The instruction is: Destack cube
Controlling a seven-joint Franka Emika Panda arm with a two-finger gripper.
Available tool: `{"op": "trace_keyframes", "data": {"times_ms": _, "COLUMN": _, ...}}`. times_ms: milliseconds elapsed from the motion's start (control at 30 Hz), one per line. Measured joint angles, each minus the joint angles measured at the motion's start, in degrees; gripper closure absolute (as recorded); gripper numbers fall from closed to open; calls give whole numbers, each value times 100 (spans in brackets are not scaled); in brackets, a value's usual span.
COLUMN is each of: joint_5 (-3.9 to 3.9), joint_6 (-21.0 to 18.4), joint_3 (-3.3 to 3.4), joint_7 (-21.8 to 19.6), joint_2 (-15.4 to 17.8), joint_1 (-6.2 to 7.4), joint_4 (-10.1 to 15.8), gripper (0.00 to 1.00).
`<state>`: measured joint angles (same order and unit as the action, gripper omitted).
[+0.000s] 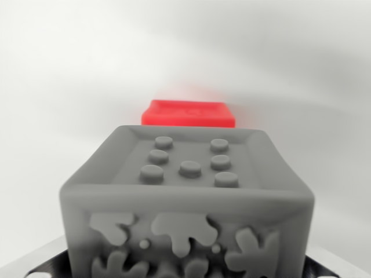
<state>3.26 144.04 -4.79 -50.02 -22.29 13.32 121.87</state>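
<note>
A grey cube (pixel 186 202) fills the lower middle of the wrist view, very close to the camera. Its top face has a raised rim and seven round studs inside it; the side turned to the camera carries raised, splash-like shapes and a few small bumps. Behind it, and partly hidden by its far top edge, sits a red cube (pixel 188 113), of which only the upper part shows, slightly blurred. Whether the two are touching or merely close cannot be told from this angle.

The red cube stands on a pale, plain surface (pixel 69 87) that spreads away to the back with soft shadows and nothing else on it.

At the bottom corners of the view, dark parts edged in light grey flank the grey cube, one on the wrist view's left (pixel 43 267) and one on the right (pixel 330 267). They may belong to the fingers, but too little shows to say how wide they stand or whether they touch the cube.
</note>
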Motion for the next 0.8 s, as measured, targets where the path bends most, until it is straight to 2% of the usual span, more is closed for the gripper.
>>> {"op": "trace_keyframes", "data": {"times_ms": 800, "joint_5": -118, "joint_6": -809, "joint_3": -11, "joint_7": 78, "joint_2": 757, "joint_1": 0, "joint_4": -72, "gripper": 100}}
